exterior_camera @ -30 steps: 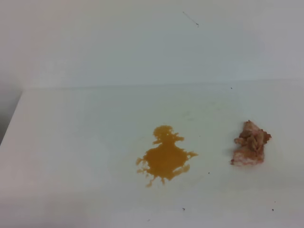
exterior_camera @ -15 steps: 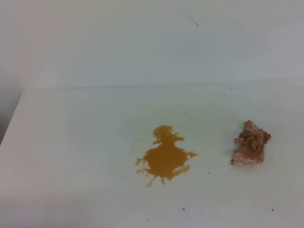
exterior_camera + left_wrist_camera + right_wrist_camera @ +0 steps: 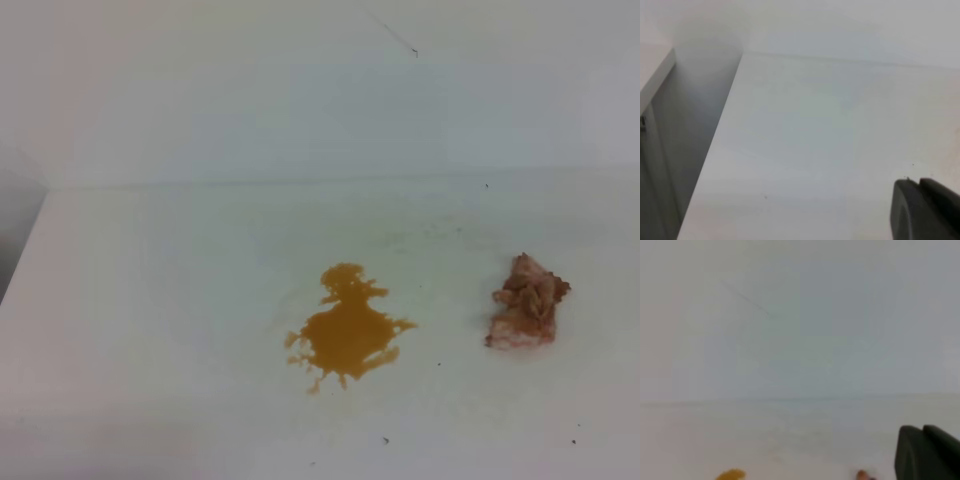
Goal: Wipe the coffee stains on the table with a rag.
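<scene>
Nothing of the wiping is judged done. The coffee stains (image 3: 347,330) lie whole and wet-looking near the middle of the table (image 3: 150,300), ragged edges unsmeared. The rag (image 3: 528,303) is seen crumpled on the table, well apart to the right of the stains, untouched. No arm is seen from above. The right gripper (image 3: 927,452) is pressed together, empty; the left gripper (image 3: 925,210) is too. Fetching the rag and all wiping are left.

Open table (image 3: 150,300) all round rag (image 3: 528,303) and coffee stains (image 3: 346,328) — well apart.
</scene>
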Action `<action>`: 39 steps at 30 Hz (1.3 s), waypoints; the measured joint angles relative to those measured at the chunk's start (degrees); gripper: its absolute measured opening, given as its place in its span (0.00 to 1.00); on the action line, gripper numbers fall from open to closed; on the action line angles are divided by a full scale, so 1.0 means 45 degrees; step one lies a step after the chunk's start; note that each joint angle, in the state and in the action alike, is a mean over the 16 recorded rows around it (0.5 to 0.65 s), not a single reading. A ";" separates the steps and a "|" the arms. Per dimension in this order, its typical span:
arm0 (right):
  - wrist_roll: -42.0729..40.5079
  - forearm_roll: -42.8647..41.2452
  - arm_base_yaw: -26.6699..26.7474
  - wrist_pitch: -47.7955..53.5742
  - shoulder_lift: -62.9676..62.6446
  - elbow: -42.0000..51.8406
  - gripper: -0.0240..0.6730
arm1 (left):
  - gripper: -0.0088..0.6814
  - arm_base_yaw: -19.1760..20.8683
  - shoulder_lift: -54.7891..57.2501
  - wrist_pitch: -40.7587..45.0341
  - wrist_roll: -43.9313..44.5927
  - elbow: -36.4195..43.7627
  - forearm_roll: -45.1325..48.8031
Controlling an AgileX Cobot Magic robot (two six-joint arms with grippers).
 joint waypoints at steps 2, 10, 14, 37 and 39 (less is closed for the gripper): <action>-0.0500 0.0368 0.0008 0.0437 0.0634 -0.0274 0.03 | 0.01 0.0000 0.0000 0.0000 0.0000 0.0000 0.0000; -0.1182 0.0602 0.0036 0.3246 0.3493 -0.1956 0.04 | 0.01 0.0000 -0.0001 0.0019 0.0000 0.0000 0.0000; -0.0236 -0.0569 0.0168 0.4655 0.5031 -0.3183 0.04 | 0.01 0.0000 -0.0004 0.0031 0.0000 0.0000 0.0000; 0.4363 -0.5576 0.1394 0.6413 1.1276 -0.7868 0.47 | 0.01 0.0000 -0.0012 0.0045 0.0000 0.0000 0.0000; 0.4286 -0.5558 0.1398 0.6402 1.1672 -0.8003 0.53 | 0.01 0.0000 -0.0012 0.0045 0.0000 0.0000 0.0000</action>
